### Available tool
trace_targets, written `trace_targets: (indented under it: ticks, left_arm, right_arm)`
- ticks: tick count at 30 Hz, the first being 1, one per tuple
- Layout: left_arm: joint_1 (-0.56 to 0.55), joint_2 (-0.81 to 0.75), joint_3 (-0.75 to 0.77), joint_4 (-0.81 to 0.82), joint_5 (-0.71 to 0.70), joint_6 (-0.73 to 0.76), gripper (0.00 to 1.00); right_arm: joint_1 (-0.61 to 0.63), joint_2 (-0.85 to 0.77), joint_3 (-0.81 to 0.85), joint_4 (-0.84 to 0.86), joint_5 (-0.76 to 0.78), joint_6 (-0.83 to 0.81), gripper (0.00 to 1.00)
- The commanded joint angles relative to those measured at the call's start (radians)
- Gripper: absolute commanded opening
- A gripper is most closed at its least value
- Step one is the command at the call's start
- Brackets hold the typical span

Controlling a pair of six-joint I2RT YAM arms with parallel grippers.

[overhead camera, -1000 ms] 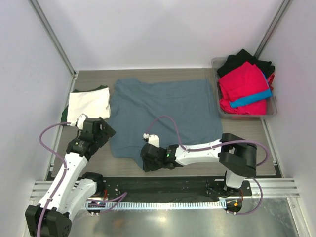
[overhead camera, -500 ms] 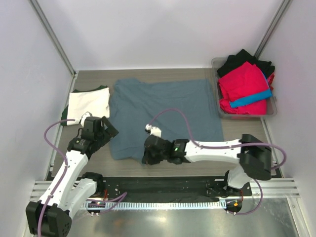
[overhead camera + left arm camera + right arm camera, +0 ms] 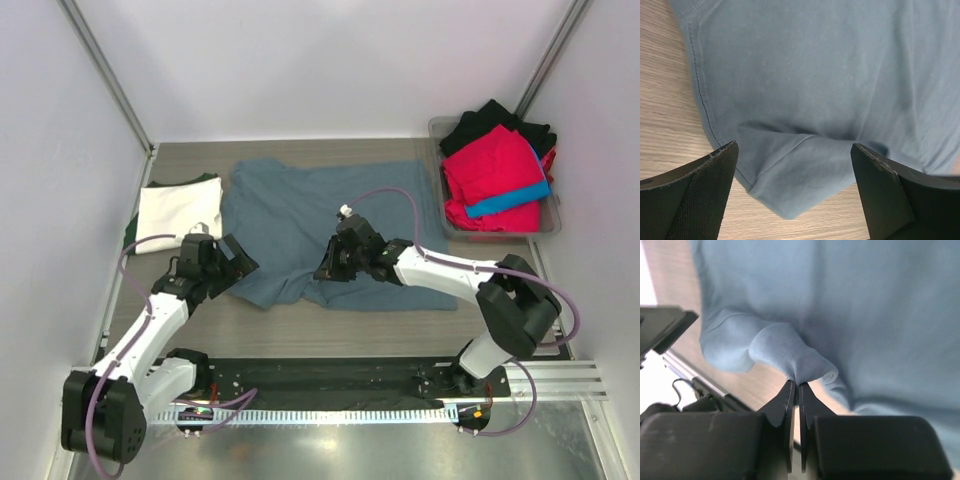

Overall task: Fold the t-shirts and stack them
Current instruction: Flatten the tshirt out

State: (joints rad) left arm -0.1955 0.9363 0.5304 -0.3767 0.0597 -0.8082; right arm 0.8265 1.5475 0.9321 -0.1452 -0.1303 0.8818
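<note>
The right gripper has its jaws pressed together on a fold of the grey shirt, the cloth bunched into a narrow ridge right at the tips. Beyond the tips, the rest of the shirt lies spread over the table, with a loose lobe of cloth hanging to the left of the pinch.

The left gripper has its jaws spread wide and holds nothing. The shirt's folded-over corner and stitched hem sit between its two fingers, and bare wood shows to the left of them. Whether the pads touch the cloth cannot be told.

From above, the two grippers are near each other along the shirt's near edge. The left gripper is at the shirt's left corner and the right is over its middle.

Beyond the left gripper and a little to its left, a folded cream shirt rests on a green shirt, of which only an edge shows.

Well to the right of the right gripper, at the table's far corner, a bin holds a red shirt, a black shirt and a blue shirt in a loose heap.
</note>
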Motion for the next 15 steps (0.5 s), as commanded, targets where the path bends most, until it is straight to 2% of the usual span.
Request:
trace_targets:
  ticks: [1, 10, 15]
  left_arm:
    - [-0.01, 0.042, 0.016, 0.088, 0.055, 0.038, 0.94]
    - [-0.149, 0.004, 0.025, 0.159, 0.051, 0.081, 0.91]
    - [-0.17, -0.019, 0.033, 0.144, 0.025, 0.098, 0.89]
  right_arm:
    - [-0.049, 0.054, 0.048, 0.033, -0.072, -0.05, 0.1]
    - [-0.161, 0.192, 0.099, 0.084, -0.086, -0.04, 0.11]
    - [-0.191, 0.26, 0.129, 0.098, -0.094, -0.041, 0.11]
